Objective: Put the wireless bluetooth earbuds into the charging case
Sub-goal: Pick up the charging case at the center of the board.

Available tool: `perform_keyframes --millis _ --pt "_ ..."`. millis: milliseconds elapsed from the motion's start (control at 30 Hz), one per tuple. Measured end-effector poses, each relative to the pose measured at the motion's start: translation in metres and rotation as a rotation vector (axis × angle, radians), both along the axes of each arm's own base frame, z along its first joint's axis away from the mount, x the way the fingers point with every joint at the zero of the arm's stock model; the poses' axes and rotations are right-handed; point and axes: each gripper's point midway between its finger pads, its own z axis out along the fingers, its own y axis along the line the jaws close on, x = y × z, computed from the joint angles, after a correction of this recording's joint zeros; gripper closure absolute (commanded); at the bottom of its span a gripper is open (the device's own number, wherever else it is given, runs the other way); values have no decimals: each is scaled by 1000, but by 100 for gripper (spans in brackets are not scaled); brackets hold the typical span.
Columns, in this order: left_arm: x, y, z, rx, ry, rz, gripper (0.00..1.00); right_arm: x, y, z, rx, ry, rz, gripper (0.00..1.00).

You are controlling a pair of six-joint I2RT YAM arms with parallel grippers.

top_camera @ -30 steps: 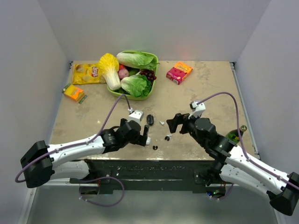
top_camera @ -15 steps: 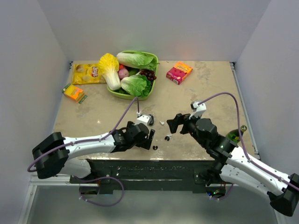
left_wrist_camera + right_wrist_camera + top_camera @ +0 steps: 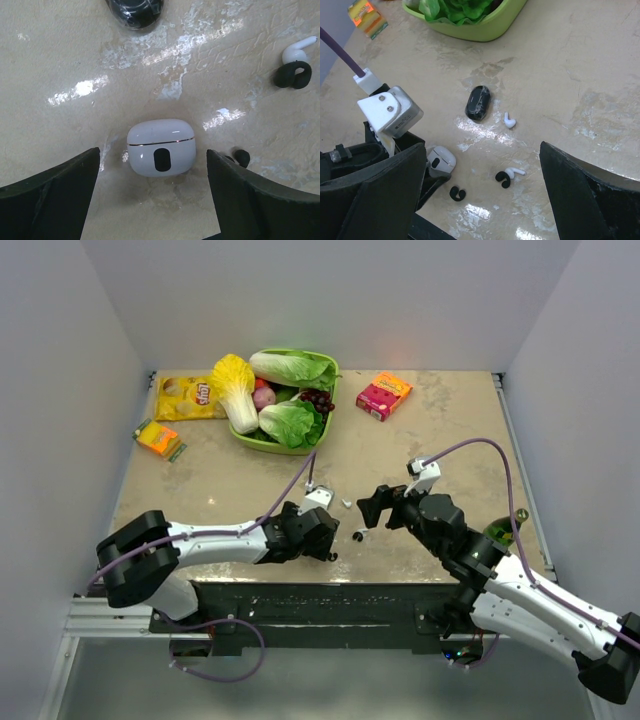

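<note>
Farthest left on the table (image 3: 450, 420) lie one orange box (image 3: 158, 438) and one yellow chip bag (image 3: 185, 397). Next comes one green basket (image 3: 490, 27) holding two green cabbages (image 3: 295, 368), a reddish fruit (image 3: 264, 397) and dark grapes (image 3: 318, 398), with one yellow-leafed cabbage (image 3: 235, 390) lying over its left rim. One red box (image 3: 384, 395) sits further right.

Near the front edge, the left fingers (image 3: 50, 195) stand wide apart. The one white charging case (image 3: 161, 147) lies flat between them, touching neither (its lid is shut, dark oval mark up, so nothing shows inside). One black oval object (image 3: 135, 7) lies beyond the case.

Two white earbuds and two black ear hooks lie loose on the table. The first ear hook is outside the case, just beside one finger. The second ear hook lies further off, a white earbud against it. The other white earbud (image 3: 509, 120) lies near the oval object.

The right fingers (image 3: 590, 200) are spread wide too, gripping nothing.
</note>
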Motion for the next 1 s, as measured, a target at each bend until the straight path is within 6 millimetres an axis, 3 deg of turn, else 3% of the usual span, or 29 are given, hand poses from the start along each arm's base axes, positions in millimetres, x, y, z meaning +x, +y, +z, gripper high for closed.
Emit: perform_keyframes --millis 200,700,800,900,1000 --pt "1 5 -7 28 2 23 18 0 -1 -1 -4 3 0 2" --pt "-3 3 -19 44 24 33 16 -2 -2 -3 -6 7 0 2" --pt "-4 0 -20 35 23 34 19 -2 -2 -4 -10 10 0 2" --pt "-4 -2 -20 31 23 32 29 -2 -3 -5 -12 12 0 2" --pt "-4 -3 -20 26 26 28 30 -3 -3 -4 -9 9 0 2"
